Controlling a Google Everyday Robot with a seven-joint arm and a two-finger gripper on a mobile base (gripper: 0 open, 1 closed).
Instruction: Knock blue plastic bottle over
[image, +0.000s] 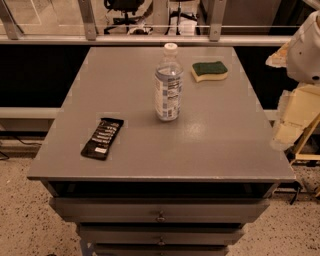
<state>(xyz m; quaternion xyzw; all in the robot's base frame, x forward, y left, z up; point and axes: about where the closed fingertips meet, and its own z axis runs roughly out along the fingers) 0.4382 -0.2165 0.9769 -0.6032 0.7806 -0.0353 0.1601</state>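
The tool (286, 129), its opening impossible to tell, sits well right of the upright blue plastic bottle (168, 85); best to push high, near its cap.

One blue plastic bottle (168, 90), one green-and-yellow sponge (209, 70), one black packet (102, 138), one table (210, 145), one gripper (287, 131) at the right edge.

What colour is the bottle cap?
White cap on blue plastic bottle, camera view; gripper right of table.

Bottle (168, 85) on table (215, 137); sponge (209, 70) behind-right; packet (102, 138) front-left; claw (286, 127) seemingly beyond right edge.
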